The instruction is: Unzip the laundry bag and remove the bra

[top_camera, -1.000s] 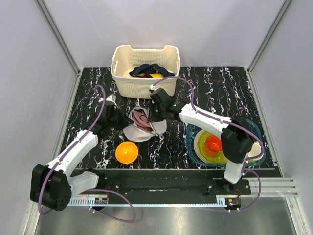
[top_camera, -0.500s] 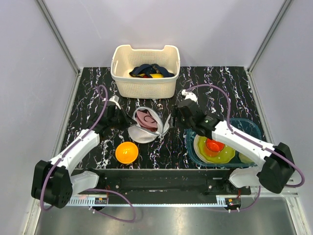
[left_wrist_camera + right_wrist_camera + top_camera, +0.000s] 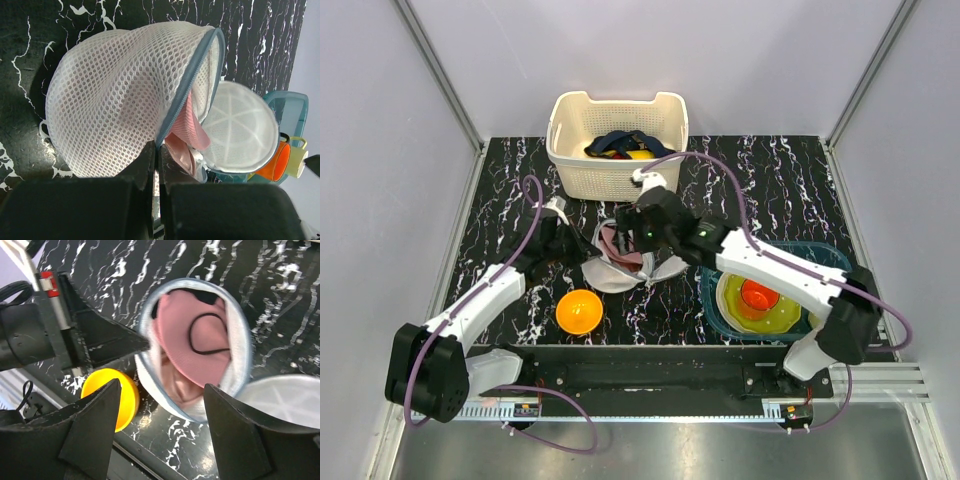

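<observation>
The white mesh laundry bag lies unzipped mid-table, split into two round halves. The pinkish bra sits in the open half, and its fabric spills out at the zip edge. My left gripper is shut on the bag's blue zip rim, at the bag's left side. Just above the open half hovers my right gripper, open, with nothing between its fingers, above the bra. The other half lies flopped to the right.
A cream slotted basket with dark and yellow clothes stands behind the bag. An orange bowl sits near the front, left of the bag. A teal tray holding dishes and an orange cup is at the right.
My right gripper let go and opened, swung off to the right, then came back over the open bag. The bag's free half dropped open to the right. My left gripper kept its hold.
</observation>
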Action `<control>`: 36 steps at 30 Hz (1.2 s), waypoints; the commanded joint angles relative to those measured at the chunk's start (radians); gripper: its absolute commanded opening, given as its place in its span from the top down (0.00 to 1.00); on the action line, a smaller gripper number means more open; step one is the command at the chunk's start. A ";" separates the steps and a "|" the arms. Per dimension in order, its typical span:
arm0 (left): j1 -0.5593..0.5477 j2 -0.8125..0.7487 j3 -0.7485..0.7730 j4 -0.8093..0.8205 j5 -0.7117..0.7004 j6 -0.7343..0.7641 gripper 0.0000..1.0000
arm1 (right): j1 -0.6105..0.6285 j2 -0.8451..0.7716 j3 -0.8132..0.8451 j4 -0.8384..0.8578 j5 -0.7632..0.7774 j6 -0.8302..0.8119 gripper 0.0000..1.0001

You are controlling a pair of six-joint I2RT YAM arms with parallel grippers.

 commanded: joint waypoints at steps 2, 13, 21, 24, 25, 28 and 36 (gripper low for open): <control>0.005 -0.010 -0.001 0.024 0.012 0.001 1.00 | 0.023 0.146 0.112 -0.015 -0.060 -0.073 0.22; 0.005 -0.014 0.005 0.007 0.024 0.005 1.00 | 0.013 0.395 0.217 -0.017 -0.076 -0.078 0.20; 0.006 -0.011 0.025 -0.062 0.007 0.056 1.00 | -0.001 0.346 0.152 0.072 -0.073 -0.011 0.21; 0.006 -0.004 0.023 -0.054 0.018 0.057 1.00 | -0.003 0.308 0.121 0.100 -0.079 0.011 0.20; 0.006 -0.001 0.020 -0.054 0.018 0.057 1.00 | -0.001 0.296 0.112 0.118 -0.083 0.017 0.20; 0.006 0.001 0.012 -0.047 0.019 0.054 1.00 | -0.003 0.254 0.081 0.149 -0.089 0.028 0.19; 0.006 -0.002 0.008 -0.042 0.021 0.050 1.00 | -0.007 0.251 0.082 0.165 -0.077 0.026 0.20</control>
